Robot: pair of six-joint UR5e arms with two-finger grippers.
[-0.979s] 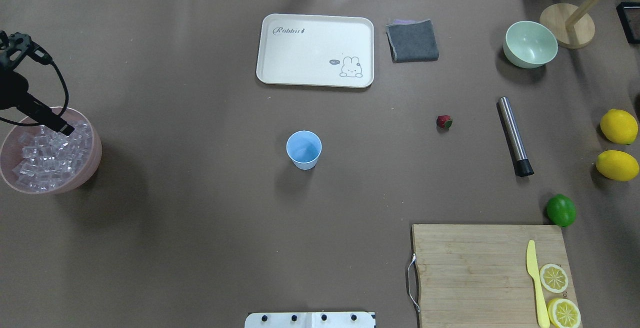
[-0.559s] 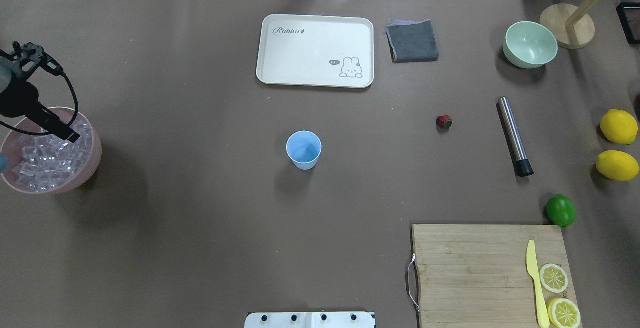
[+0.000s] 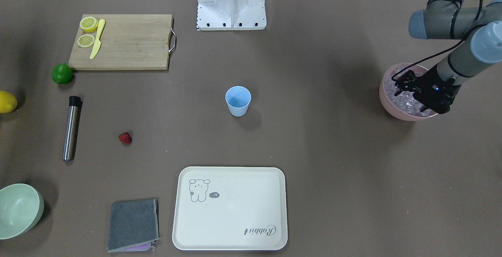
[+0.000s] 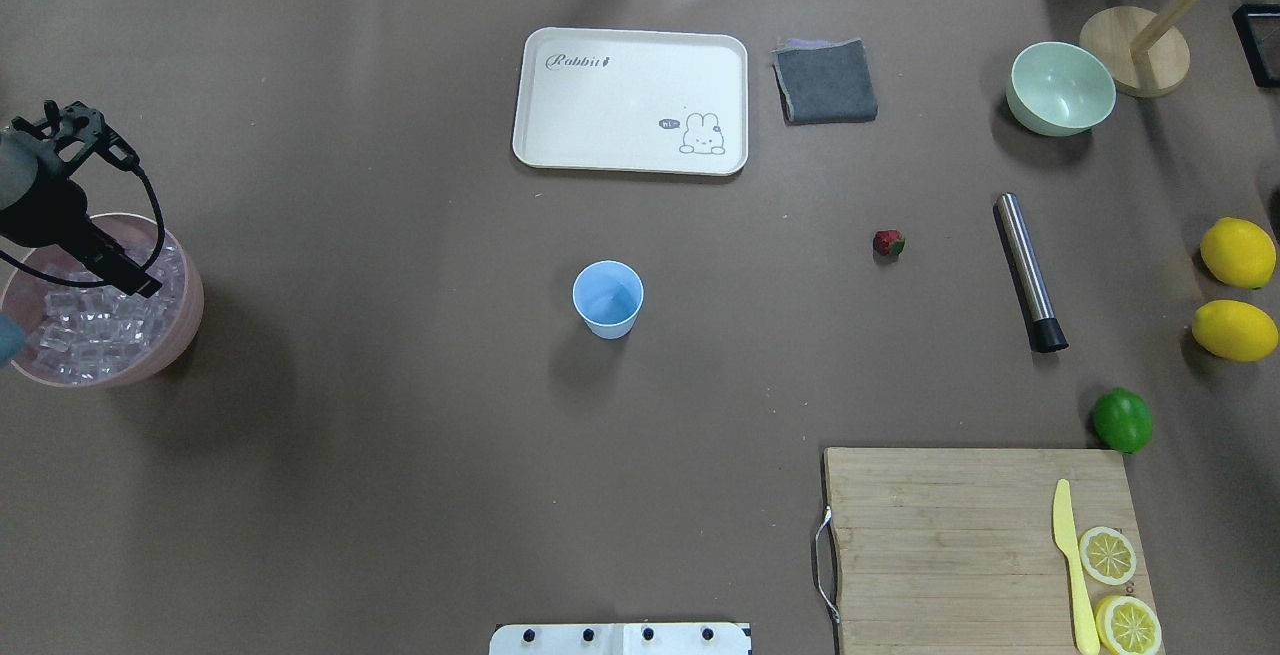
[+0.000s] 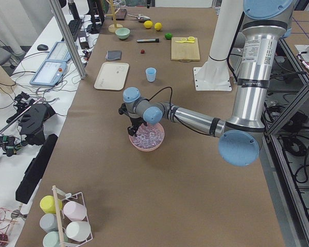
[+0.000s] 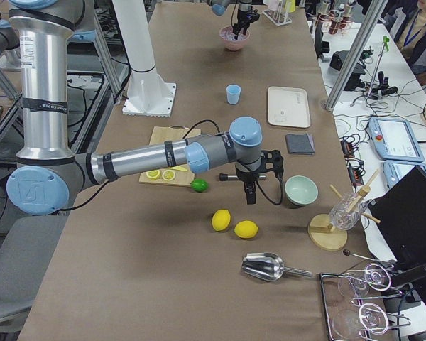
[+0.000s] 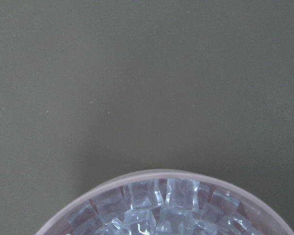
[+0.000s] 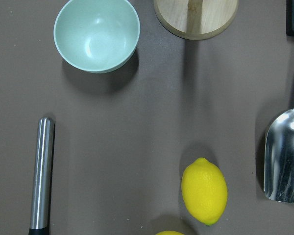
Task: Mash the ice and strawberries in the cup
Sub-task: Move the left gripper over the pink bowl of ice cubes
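Observation:
The light blue cup (image 4: 607, 297) stands upright at mid-table with nothing visible inside. A small red strawberry (image 4: 888, 243) lies on the table to its right. Ice (image 4: 90, 330) fills the pink bowl (image 4: 185, 320) at the left edge. My left gripper (image 4: 138, 283) reaches over that bowl with its fingertips among or just above the cubes. It is open. The left wrist view shows mostly bare table, with the bowl's rim (image 7: 171, 172) and ice (image 7: 157, 210) at the bottom. My right gripper (image 6: 250, 195) appears in the exterior right view, hanging above the table near the pale green bowl, and I cannot tell its state.
A steel muddler (image 4: 1028, 270) lies right of the strawberry. A cream tray (image 4: 630, 100), a grey cloth (image 4: 825, 82), a pale green bowl (image 4: 1060, 88) and a wooden stand (image 4: 1135, 50) line the far side. Two lemons (image 4: 1238, 252), a lime (image 4: 1122, 420) and a cutting board (image 4: 960, 535) are on the right.
The left gripper's tip has slid a little toward the robot's side of the pink bowl, and the wrist has shifted right. Nothing else moved.

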